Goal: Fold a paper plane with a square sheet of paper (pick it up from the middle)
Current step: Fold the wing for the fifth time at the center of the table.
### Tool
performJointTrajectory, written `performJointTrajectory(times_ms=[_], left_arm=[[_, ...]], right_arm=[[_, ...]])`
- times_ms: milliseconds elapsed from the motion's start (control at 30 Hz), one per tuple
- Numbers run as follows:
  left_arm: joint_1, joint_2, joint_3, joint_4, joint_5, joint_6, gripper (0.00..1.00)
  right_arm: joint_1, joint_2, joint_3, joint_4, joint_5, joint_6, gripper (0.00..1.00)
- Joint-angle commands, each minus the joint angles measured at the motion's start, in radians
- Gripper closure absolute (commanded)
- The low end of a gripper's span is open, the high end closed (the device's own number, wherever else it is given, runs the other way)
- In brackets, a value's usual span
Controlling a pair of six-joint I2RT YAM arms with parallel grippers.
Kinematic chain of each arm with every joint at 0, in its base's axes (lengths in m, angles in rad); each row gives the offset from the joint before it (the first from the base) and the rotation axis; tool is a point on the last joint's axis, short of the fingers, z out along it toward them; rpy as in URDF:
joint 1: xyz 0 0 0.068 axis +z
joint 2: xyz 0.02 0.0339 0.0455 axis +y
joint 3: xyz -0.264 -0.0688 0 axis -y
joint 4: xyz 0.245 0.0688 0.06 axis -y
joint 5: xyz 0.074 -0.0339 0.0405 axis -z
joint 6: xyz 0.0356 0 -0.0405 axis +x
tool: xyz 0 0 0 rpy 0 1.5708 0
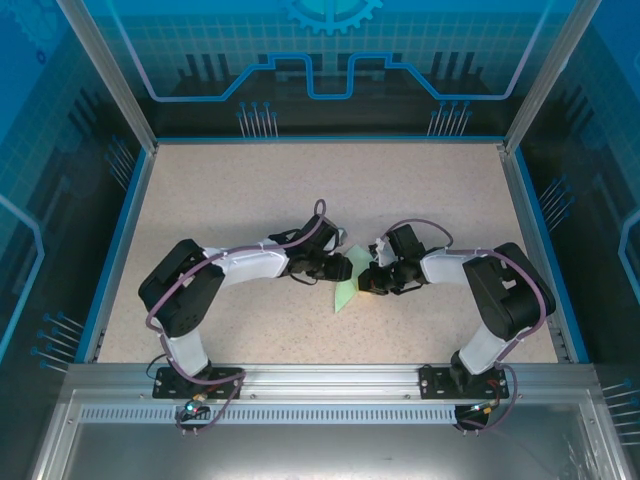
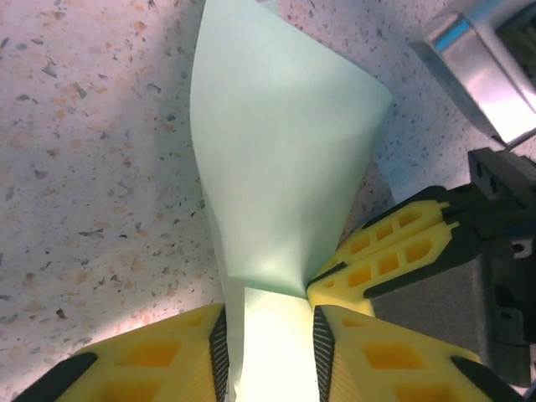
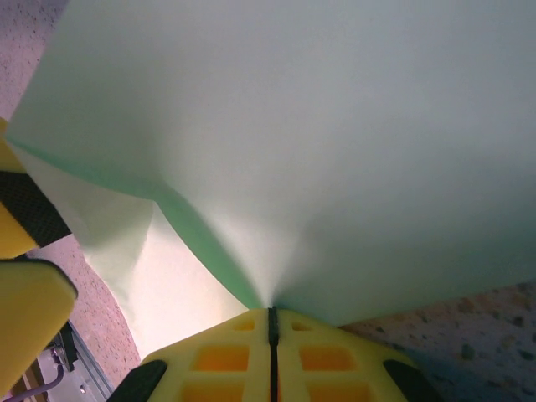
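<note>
The square sheet of paper (image 1: 344,297), pale mint green and creased, is held up off the table between the two grippers at the table's middle. My right gripper (image 3: 270,310) is shut on the paper (image 3: 335,126), pinching a fold at its fingertips. In the left wrist view, the right gripper's yellow fingers (image 2: 394,251) bite the sheet (image 2: 276,151) from the right. My left gripper (image 2: 270,314) stands open, its pads apart with a strip of the paper lying loose between them. From above, the left gripper (image 1: 345,268) and right gripper (image 1: 365,280) almost touch.
The speckled beige tabletop (image 1: 250,190) stretches all round the arms. Blue enclosure walls (image 1: 120,200) border it, and an aluminium rail (image 1: 320,378) runs along the near edge. A left finger (image 3: 21,322) sits close at the left in the right wrist view.
</note>
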Motion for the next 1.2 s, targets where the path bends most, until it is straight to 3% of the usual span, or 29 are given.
performJointTrajectory(times_ms=[0,133,333,467,767,967,1167], left_arm=[[0.003,-0.041,-0.034,-0.037,-0.016,0.007,0.57],[0.002,-0.065,-0.081,-0.009,-0.001,-0.027,0.53],[-0.002,-0.097,-0.170,0.113,0.041,-0.120,0.55],[-0.018,-0.099,-0.197,0.154,0.044,-0.153,0.62],[-0.042,-0.082,-0.198,0.165,0.042,-0.165,0.86],[-0.051,-0.074,-0.169,0.097,-0.002,-0.129,0.96],[-0.054,-0.069,-0.152,0.064,-0.023,-0.107,0.97]], right_arm=[[-0.010,0.015,0.016,-0.051,0.032,-0.017,0.92],[-0.011,0.018,0.014,-0.046,0.030,-0.017,0.92],[-0.010,0.025,0.010,-0.034,0.023,-0.011,0.92],[-0.010,0.023,0.010,-0.032,0.022,-0.010,0.92],[-0.013,0.011,0.003,-0.028,0.018,-0.009,0.92],[-0.013,-0.020,0.002,-0.027,0.001,-0.001,0.92],[-0.013,-0.102,-0.002,-0.044,-0.010,0.017,0.90]])
